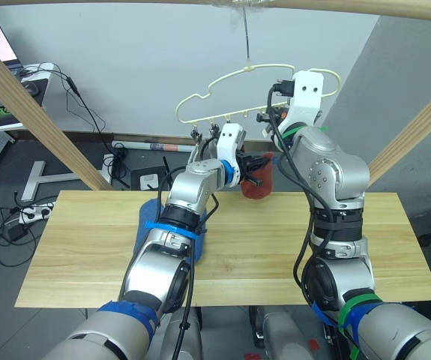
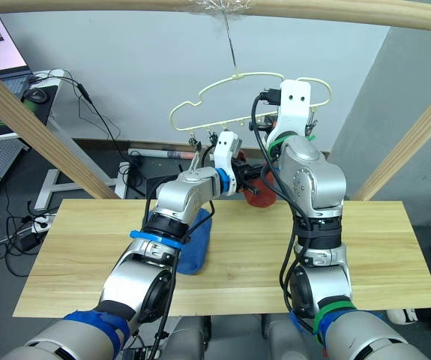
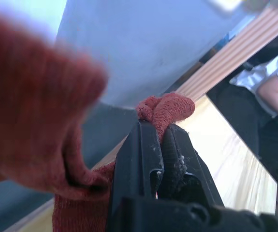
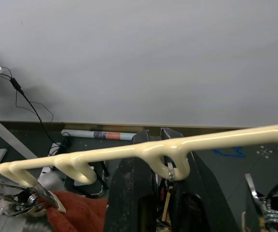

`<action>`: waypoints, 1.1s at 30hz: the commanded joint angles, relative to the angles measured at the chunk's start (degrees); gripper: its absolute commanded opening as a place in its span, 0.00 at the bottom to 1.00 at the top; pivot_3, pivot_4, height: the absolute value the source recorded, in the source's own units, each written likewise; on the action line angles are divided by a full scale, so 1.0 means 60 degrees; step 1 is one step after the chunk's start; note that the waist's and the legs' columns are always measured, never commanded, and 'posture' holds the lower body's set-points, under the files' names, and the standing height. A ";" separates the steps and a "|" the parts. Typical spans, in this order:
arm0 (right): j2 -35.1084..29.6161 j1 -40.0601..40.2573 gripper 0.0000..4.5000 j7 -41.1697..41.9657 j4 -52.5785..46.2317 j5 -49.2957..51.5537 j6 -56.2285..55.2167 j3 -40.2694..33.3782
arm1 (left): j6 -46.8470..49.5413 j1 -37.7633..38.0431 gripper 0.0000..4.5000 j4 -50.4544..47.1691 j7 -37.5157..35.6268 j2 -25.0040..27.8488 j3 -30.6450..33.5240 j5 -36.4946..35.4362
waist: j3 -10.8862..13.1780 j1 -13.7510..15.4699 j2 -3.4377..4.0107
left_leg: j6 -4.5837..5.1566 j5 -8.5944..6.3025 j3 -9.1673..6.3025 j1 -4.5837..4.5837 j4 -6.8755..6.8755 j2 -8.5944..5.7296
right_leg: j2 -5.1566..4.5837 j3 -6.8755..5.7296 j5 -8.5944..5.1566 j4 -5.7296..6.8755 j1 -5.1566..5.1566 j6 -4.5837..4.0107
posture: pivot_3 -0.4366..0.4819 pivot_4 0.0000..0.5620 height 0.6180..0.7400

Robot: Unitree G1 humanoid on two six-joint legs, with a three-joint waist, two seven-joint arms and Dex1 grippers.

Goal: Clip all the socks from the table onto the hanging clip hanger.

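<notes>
One rust-red sock (image 3: 170, 108) is held clenched between the black fingers (image 3: 139, 159) of the left gripper (image 1: 254, 163), lifted above the far edge of the table (image 1: 275, 247) and just below the clip hanger (image 1: 222, 86); the sock's free length droops down from the jaws, so its long axis runs roughly vertical with the pinched edge uppermost. The right gripper (image 4: 153, 159) is raised to the hanger's lower bar, its fingers closed on the metal clip that hangs from one of the bar's plastic loops, squeezing it. The open metal clip (image 4: 37, 200) is the one between those fingers, just under that loop; the left arm is judged the nearer to feed the edge in. A blue sock (image 2: 195, 240) lies on the table beneath the left arm, well apart from the hanger.
</notes>
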 commanded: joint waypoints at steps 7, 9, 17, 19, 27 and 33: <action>0.0067 -0.0159 0.00 0.0029 -0.0761 0.0169 -0.0122 0.0126 | -0.0079 -0.0503 0.01 -0.0393 0.0204 0.0017 0.0309 -0.0474 | 0.0000 0.0001 0.0000 | 0.0000 0.0000 0.0001 -0.0001 -0.0001 0.0000 | 0.0000 0.0000 0.0000 -0.0002 0.0000 0.0000 | 0.52 0.39 1.00; 0.0065 -0.0139 0.00 0.0037 -0.0754 0.0161 -0.0137 0.0139 | 0.0000 -0.0545 0.01 -0.0478 0.0206 0.0034 0.0338 -0.0541 | 0.0000 0.0002 0.0000 | -0.0001 0.0000 0.0000 -0.0001 -0.0001 -0.0001 | 0.0000 0.0000 0.0000 -0.0002 0.0000 0.0000 | 0.52 0.39 1.00; 0.0044 -0.0064 0.00 0.0064 -0.0718 0.0128 -0.0208 0.0187 | 0.0171 -0.0736 0.01 -0.0725 0.0236 0.0097 0.0420 -0.0769 | 0.0000 0.0005 0.0000 | -0.0003 0.0001 0.0001 -0.0001 -0.0001 -0.0001 | 0.0000 0.0001 0.0000 -0.0001 0.0000 0.0000 | 0.53 0.38 1.00; 0.0035 -0.0059 0.00 0.0066 -0.0709 0.0125 -0.0232 0.0196 | 0.0201 -0.0772 0.01 -0.0787 0.0237 0.0121 0.0400 -0.0798 | 0.0000 0.0006 0.0000 | -0.0003 0.0001 0.0000 -0.0001 -0.0001 -0.0001 | 0.0000 0.0000 0.0000 -0.0001 0.0000 0.0000 | 0.53 0.38 1.00; -0.0012 -0.0077 0.00 0.0081 -0.0631 0.0091 -0.0346 0.0204 | 0.0323 -0.0757 0.01 -0.0992 0.0196 0.0186 0.0354 -0.0861 | 0.0000 0.0006 0.0000 | -0.0004 0.0002 0.0000 -0.0001 -0.0001 -0.0001 | 0.0000 0.0000 0.0000 -0.0001 0.0000 0.0000 | 0.54 0.38 1.00; -0.0042 -0.0093 0.00 0.0096 -0.0576 0.0087 -0.0387 0.0207 | 0.0378 -0.0670 0.01 -0.1101 0.0210 0.0309 0.0433 -0.0891 | 0.0000 0.0013 0.0000 | -0.0005 0.0003 0.0000 -0.0001 -0.0001 -0.0001 | 0.0000 0.0000 0.0000 -0.0001 0.0000 0.0000 | 0.54 0.38 1.00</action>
